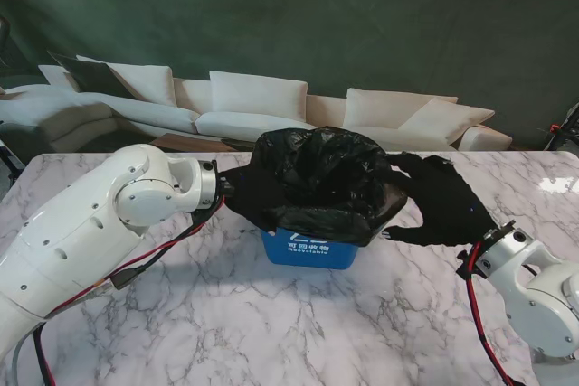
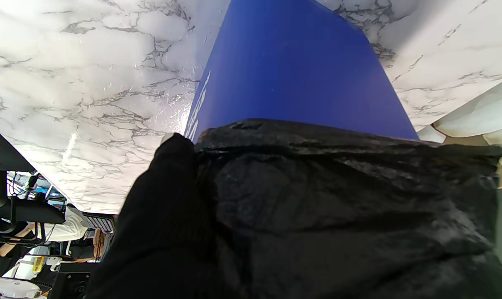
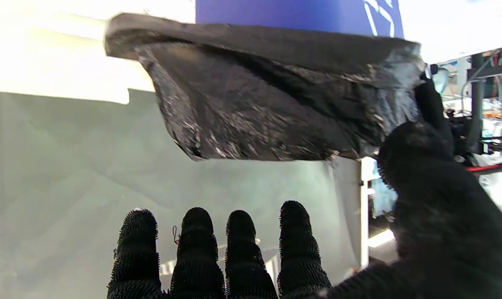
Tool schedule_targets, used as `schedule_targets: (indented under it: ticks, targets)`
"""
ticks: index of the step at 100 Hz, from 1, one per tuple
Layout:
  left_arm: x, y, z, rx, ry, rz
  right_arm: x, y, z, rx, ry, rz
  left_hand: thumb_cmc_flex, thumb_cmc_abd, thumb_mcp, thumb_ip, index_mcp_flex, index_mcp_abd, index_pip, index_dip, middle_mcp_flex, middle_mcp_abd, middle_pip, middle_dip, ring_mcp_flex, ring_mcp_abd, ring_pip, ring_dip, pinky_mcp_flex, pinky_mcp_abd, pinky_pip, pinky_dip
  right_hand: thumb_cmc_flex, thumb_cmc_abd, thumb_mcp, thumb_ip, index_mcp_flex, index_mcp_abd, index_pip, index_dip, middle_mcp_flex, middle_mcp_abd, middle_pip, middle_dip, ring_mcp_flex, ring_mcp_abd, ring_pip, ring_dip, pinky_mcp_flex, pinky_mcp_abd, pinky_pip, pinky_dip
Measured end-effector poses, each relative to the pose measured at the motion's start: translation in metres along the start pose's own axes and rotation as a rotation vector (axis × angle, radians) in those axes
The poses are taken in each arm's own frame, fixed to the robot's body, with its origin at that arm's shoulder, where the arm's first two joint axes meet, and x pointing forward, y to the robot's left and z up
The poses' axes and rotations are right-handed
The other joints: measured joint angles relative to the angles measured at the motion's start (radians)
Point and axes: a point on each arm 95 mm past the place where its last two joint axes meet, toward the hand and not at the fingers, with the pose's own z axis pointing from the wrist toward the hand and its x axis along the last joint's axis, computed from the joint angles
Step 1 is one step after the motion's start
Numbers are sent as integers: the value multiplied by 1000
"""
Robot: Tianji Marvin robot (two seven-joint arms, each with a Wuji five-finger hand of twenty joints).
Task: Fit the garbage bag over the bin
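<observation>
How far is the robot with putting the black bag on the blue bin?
Mostly done: the garbage bag is folded over the rim of the bin. The left hand presses its left side; the right hand is open beside it. Left: release.

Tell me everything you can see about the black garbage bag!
The garbage bag is thin, shiny, crinkly black plastic. It is draped over the top of the blue bin, its edge folded down over the rim so only the lower part of the bin shows. The middle sinks in as a wrinkled hollow, open at the top. The bin stands upright on the marble table. The left robot hand presses against its left side; the right robot hand is at its right edge with fingers spread.
</observation>
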Motion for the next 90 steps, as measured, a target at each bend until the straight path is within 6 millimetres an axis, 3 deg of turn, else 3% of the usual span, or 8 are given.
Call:
schedule_targets:
  ticks: [34, 62, 74, 79, 82, 86, 90]
  targets:
    - [0, 0, 0, 2, -1, 0, 43, -14, 28, 108, 125, -29, 0, 0, 0, 0, 0, 0, 0, 0, 0, 0, 0, 0, 0, 0, 0, 0, 1, 0, 0, 0, 40, 58, -49, 0, 111, 16, 84, 58, 14, 5, 0, 0, 1, 0, 0, -2, 2, 0, 0, -23]
    - [0, 1, 0, 6, -1, -1, 25, -22, 46, 110, 67, -108, 0, 0, 0, 0, 0, 0, 0, 0, 0, 0, 0, 0, 0, 0, 0, 0, 1, 0, 0, 0, 40, 58, -49, 0, 114, 66, 95, 91, 10, 16, 0, 0, 0, 0, 0, -2, -3, 0, 0, -33]
    - [0, 1, -1, 9, -1, -2, 21, -23, 49, 124, 47, -127, 0, 0, 0, 0, 0, 0, 0, 0, 0, -11, 0, 0, 0, 0, 0, -9, -1, 0, 0, 0, 69, 59, -16, 0, 173, 64, 211, 204, 10, 19, 14, 7, 0, 0, 0, -11, -4, -1, 18, -58]
    - [0, 1, -1, 10, -2, -1, 21, -25, 50, 131, 41, -130, 0, 0, 0, 0, 0, 0, 0, 0, 0, -13, -21, -5, -6, 0, -12, -26, -7, 0, 0, 0, 101, 63, 25, 0, 211, 26, 281, 259, 11, 21, 30, 15, 0, 0, 0, -11, -4, -1, 36, -73]
    - [0, 1, -1, 13, -2, 1, 20, -27, 51, 134, 37, -131, -1, 0, 0, 0, 0, 0, -3, 0, -2, -13, -30, -34, -22, 0, -44, -50, -18, 0, 0, 0, 113, 60, 44, -3, 231, 1, 336, 280, 14, 21, 43, 20, 0, 0, 0, -11, -4, -1, 49, -83]
    - [0, 2, -2, 19, -3, 9, 20, -28, 51, 138, 33, -130, -15, 0, 0, 0, -2, -6, -37, -9, -69, -14, -19, -133, -38, 0, -86, -84, -30, 0, -25, 0, 123, 49, 73, -44, 244, -37, 422, 277, 26, 27, 64, 34, 4, 0, 0, -11, -4, -1, 66, -98]
    - [0, 2, -2, 28, -5, 19, 20, -30, 51, 140, 31, -128, -46, 1, 1, 0, -14, -11, -96, -31, -145, -8, 2, -301, -78, 0, -144, -131, -53, 0, -50, 0, 153, 32, 91, -68, 244, -80, 511, 255, 31, 28, 80, 34, 5, 0, 0, -11, -4, -1, 88, -111]
